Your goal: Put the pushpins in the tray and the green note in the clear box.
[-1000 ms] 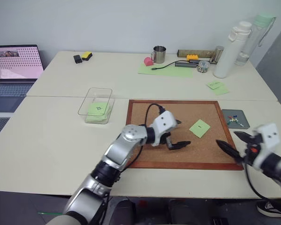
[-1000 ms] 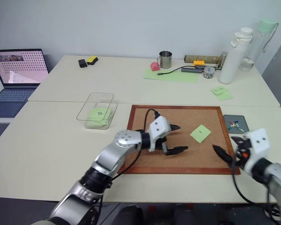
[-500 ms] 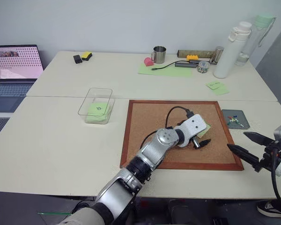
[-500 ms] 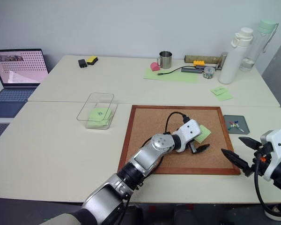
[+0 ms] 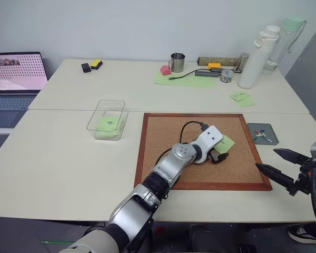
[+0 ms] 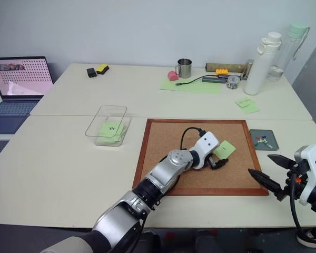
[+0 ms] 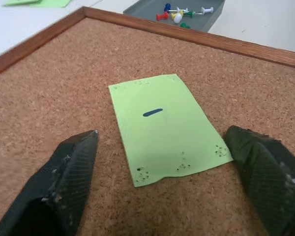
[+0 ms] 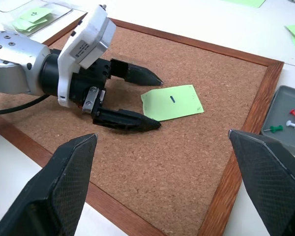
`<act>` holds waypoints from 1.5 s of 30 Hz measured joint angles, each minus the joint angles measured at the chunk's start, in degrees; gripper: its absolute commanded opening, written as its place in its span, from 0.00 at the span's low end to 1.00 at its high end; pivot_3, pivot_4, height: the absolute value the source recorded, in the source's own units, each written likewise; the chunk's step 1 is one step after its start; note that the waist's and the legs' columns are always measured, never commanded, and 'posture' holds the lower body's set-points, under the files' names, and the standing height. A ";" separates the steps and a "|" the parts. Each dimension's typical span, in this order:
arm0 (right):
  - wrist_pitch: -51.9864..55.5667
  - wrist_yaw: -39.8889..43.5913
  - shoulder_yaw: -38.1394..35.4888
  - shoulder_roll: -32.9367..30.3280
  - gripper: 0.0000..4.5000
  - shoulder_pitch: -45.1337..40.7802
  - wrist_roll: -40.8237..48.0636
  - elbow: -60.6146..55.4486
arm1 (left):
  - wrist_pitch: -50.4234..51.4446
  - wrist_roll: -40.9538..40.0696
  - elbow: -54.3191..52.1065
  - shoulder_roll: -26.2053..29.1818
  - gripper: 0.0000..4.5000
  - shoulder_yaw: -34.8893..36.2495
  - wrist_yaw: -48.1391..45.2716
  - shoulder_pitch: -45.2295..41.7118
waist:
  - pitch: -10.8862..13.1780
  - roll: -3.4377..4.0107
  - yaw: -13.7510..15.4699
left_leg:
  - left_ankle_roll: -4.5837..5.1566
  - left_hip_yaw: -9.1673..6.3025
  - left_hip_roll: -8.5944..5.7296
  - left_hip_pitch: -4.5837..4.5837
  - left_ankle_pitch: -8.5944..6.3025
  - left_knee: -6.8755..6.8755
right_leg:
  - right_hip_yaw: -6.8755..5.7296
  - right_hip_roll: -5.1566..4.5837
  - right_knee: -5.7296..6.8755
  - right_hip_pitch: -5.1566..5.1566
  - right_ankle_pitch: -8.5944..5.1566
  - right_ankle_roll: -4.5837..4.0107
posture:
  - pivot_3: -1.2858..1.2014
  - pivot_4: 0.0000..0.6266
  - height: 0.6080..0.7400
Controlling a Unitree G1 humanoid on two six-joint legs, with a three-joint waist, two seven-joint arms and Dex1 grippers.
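Pale tables (image 5: 68, 158), framed corkboard (image 5: 168, 132)

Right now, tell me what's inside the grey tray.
The tray holds a small cluster of pushpins: red, yellow, blue, green and white heads. Its far end is cut off, so more could sit there unseen.

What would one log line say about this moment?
left hand: open, straddling green note on corkboard | pushpins: in tray

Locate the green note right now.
The green note lies flat on the corkboard, toward the board's right side in the head views, between the open fingers of the left gripper, not yet gripped.
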 measured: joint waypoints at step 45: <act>-0.20 -7.77 33.21 6.37 1.00 -34.79 3.84 3.00 | 19.76 -15.25 -38.61 33.63 0.25 35.94 0.21 16.14 | 0.06 0.01 0.48 | -0.02 -0.22 0.45 -0.31 0.01 0.11 | -0.28 -0.19 0.02 -0.23 0.01 0.00 | 0.52 0.24 1.00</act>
